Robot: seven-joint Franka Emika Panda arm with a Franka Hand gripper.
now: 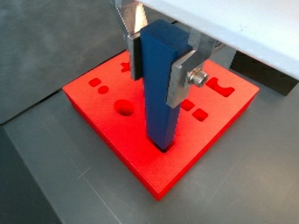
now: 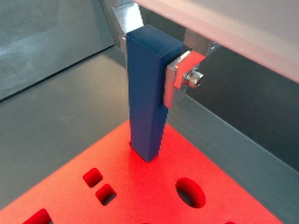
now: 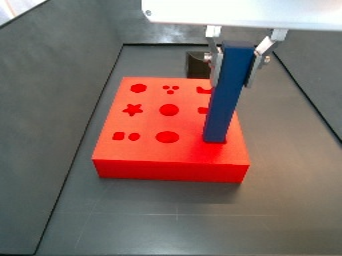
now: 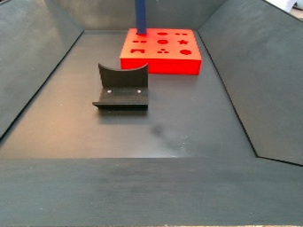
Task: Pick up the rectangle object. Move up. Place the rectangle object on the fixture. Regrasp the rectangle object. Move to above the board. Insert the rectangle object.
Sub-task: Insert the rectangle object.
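Observation:
The rectangle object [image 1: 162, 87] is a long blue bar standing upright. My gripper [image 1: 160, 66] is shut on its upper part, with a silver finger [image 1: 179, 80] pressed on each side. Both wrist views show its lower end [image 2: 145, 150] meeting the red board [image 1: 111, 122] near one corner, apparently in a hole; how deep it sits I cannot tell. A side view has the bar [image 3: 227, 92] rising from the board's near right part [image 3: 167, 165] under the gripper [image 3: 238, 55]. The dark fixture [image 4: 120, 87] stands apart from the board [image 4: 166, 60] on the floor.
Several shaped holes, among them a star [image 3: 135, 89] and circles [image 3: 167, 136], are cut in the board's top. Dark sloping walls [image 4: 35, 84] enclose the floor on all sides. The fixture [image 3: 198, 64] sits just behind the board in a side view.

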